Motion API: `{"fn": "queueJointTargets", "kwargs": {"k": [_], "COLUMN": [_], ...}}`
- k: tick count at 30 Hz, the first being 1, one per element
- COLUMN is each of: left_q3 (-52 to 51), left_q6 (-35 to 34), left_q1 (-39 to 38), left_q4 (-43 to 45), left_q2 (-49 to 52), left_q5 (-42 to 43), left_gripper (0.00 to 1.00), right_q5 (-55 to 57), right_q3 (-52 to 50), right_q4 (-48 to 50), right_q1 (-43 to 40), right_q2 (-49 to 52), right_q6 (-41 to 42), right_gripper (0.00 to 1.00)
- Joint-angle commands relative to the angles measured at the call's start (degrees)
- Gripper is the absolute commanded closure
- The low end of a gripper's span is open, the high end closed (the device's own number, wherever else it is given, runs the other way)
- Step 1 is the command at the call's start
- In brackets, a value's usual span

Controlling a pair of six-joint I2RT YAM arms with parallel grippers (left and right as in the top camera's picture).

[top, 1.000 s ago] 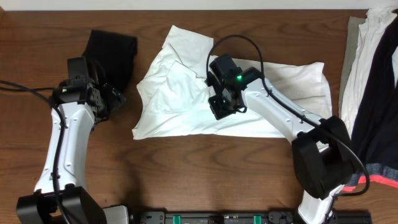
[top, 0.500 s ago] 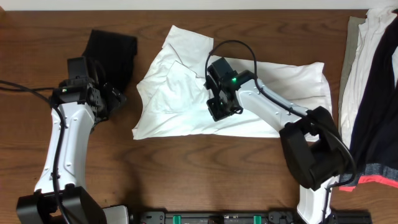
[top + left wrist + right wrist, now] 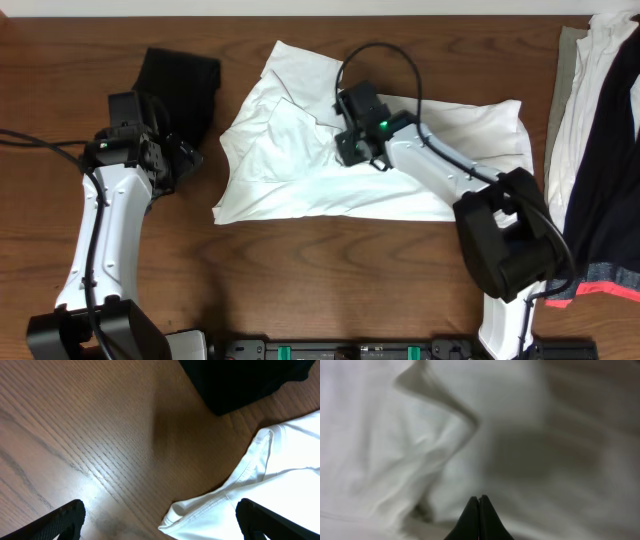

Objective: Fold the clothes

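Observation:
A crumpled white T-shirt (image 3: 290,160) lies mid-table, and a black garment (image 3: 185,80) sits at the back left. Over the shirt's middle, my right gripper (image 3: 350,155) points down, shut. In the right wrist view its tips (image 3: 479,502) are pressed together above rumpled white fabric (image 3: 420,450), with nothing seen between them. My left gripper (image 3: 185,160) hovers open beside the black garment, left of the shirt. In the left wrist view the gripper (image 3: 160,522) spans bare wood, with the shirt's hemmed corner (image 3: 220,505) near the right finger (image 3: 265,520). The black garment (image 3: 245,380) lies beyond.
A pile of white, grey and dark clothes (image 3: 600,130) hangs over the table's right edge. Bare wooden tabletop (image 3: 300,280) runs along the front. The left arm's cable (image 3: 30,138) trails off to the left.
My right gripper has moved a little toward the back of the table over the shirt, still shut. The left arm has not moved.

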Motion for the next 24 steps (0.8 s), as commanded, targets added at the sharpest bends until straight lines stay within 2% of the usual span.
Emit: {"fn": "queueJointTargets", "kwargs": {"k": [1,9,14,19,24], "left_q3": [0.15,0.15,0.15,0.15,0.15], "left_q6": [-0.11,-0.11,-0.11,-0.11,-0.11], "left_q1": [0.2,0.2,0.2,0.2,0.2], "left_q4": [-0.11,-0.11,-0.11,-0.11,-0.11], "left_q2": [0.02,0.02,0.02,0.02,0.02], "left_q5": [-0.33,-0.33,-0.33,-0.33,-0.33], "left_gripper": [0.02,0.02,0.02,0.02,0.02], "right_q5": [1.44,-0.26,-4.35,-7.54,-7.54], "right_q3": [0.26,1.09,1.05,-1.36,-5.14], "right_q4": [-0.48,-15.21,-21.57,-20.96,-14.12], "right_q1": [-2.12,-4.48,-4.48,-4.28,-3.72], "right_q2": [0.07,-7.52,-8.9,-8.44,-7.1], "right_q6": [0.83,1.99,1.9,2.27,3.43], "right_gripper": [0.99,0.99,0.99,0.99,0.99]}}
